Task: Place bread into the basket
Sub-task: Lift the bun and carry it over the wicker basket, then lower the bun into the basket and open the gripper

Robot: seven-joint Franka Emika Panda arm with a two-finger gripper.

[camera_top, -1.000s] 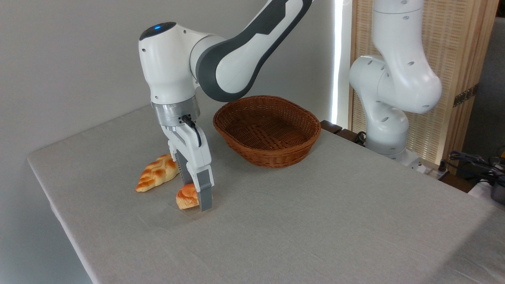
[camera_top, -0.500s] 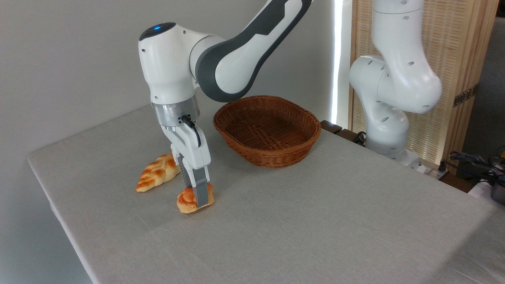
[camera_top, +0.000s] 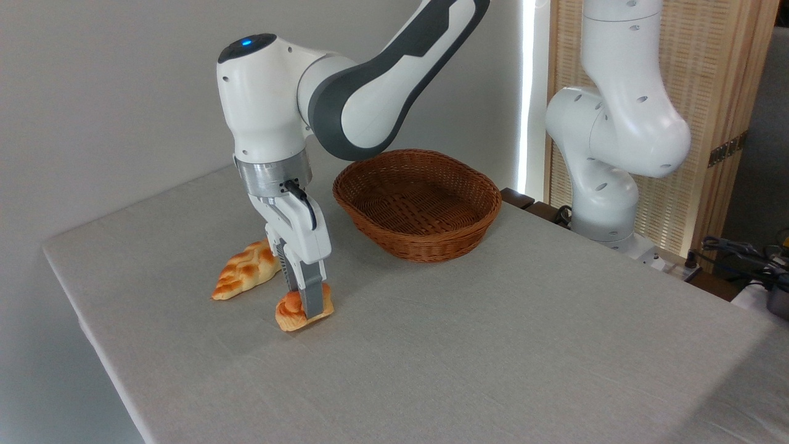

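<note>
The bread (camera_top: 291, 314), a small orange-golden knotted bun, is tilted on edge between the fingers of my gripper (camera_top: 306, 306), which is shut on it just above the tablecloth at the left centre. The near grey finger (camera_top: 312, 299) covers the bun's middle. The basket (camera_top: 417, 202), brown oval wicker with nothing inside, stands to the upper right of the gripper, about a hand's width beyond the arm's wrist.
A long braided loaf (camera_top: 245, 270) lies just left of the gripper, close behind the bun. The table's left edge (camera_top: 80, 308) is near. The base of my white robot arm (camera_top: 616, 135) stands at the back right beside a slatted screen, with cables at the far right.
The gripper closed on the bun, tipping it onto its edge, and is still at the same height. The basket and the braided loaf stayed put.
</note>
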